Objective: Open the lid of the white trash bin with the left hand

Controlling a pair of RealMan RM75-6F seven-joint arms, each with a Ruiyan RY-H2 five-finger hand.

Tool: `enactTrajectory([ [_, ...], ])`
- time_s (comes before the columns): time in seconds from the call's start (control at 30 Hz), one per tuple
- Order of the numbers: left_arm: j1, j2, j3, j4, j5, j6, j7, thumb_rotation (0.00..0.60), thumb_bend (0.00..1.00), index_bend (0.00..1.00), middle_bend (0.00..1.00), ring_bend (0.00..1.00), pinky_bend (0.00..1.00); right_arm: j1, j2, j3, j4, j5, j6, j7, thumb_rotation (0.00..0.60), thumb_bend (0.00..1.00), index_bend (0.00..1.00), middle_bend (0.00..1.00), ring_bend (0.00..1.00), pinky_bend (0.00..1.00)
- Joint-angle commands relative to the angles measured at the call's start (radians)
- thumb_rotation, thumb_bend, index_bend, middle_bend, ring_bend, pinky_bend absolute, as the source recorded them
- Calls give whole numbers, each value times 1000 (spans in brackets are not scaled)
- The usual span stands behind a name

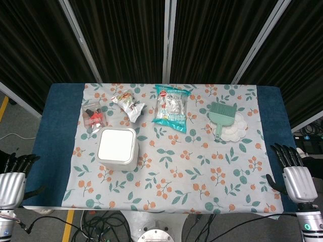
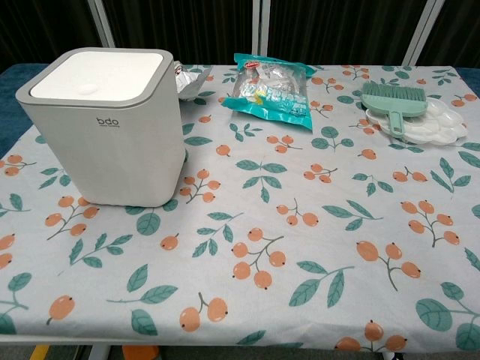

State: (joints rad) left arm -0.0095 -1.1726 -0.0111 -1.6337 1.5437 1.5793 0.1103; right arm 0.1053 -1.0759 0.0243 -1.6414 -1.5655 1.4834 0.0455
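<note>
the white trash bin (image 1: 117, 147) stands on the left part of the floral tablecloth (image 1: 202, 176), about midway from front to back, with its lid (image 2: 102, 73) shut flat on top, so what is inside cannot be seen. it is a squarish box with rounded corners, a grey rim around the white lid, and small dark "bdo" lettering on the front wall in the chest view. behind it and to its left lies a clear packet with red and dark contents (image 1: 93, 116). a crumpled silver snack wrapper (image 1: 129, 105) lies just behind the bin. further right is a teal snack bag (image 1: 171, 107), clear in the middle, with pale pieces inside. on the right a white scalloped plate (image 1: 239, 129) carries a green hand brush (image 1: 221, 115), its handle pointing toward the front. the left hand (image 1: 12, 184) hangs off the table's left front corner, well apart from the bin, fingers straight, slightly apart, holding nothing. the right hand (image 1: 295, 176) sits off the right front corner, fingers likewise extended, spread and empty.
</note>
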Motion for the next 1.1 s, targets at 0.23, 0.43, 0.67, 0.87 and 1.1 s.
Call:
enactTrajectory([
  [0.23, -3, -4, -3, 11, 11, 3, -11, 600, 0, 208, 170, 146, 3, -4, 4, -1, -5, 1, -3, 0, 600, 259, 0, 35, 0, 0],
  [0.43, -53, 27, -13, 5, 84, -17, -61, 600, 0, 208, 170, 146, 3, -10, 5, -4, -5, 5, -4, 0, 600, 259, 0, 35, 0, 0],
  [0.67, -201, 82, -22, -22, 232, -124, -167, 600, 0, 208, 170, 146, 3, -4, 7, 1, -11, 9, -18, -8, 600, 259, 0, 35, 0, 0],
  [0.87, -325, 91, -26, -58, 324, -224, -215, 600, 0, 206, 170, 146, 3, 2, 4, 3, -13, 17, -35, -15, 600, 259, 0, 35, 0, 0],
  [1.1, -414, 66, -31, -71, 341, -300, -229, 600, 0, 206, 170, 146, 3, 2, 4, 6, -13, 22, -38, -16, 600, 259, 0, 34, 0, 0],
])
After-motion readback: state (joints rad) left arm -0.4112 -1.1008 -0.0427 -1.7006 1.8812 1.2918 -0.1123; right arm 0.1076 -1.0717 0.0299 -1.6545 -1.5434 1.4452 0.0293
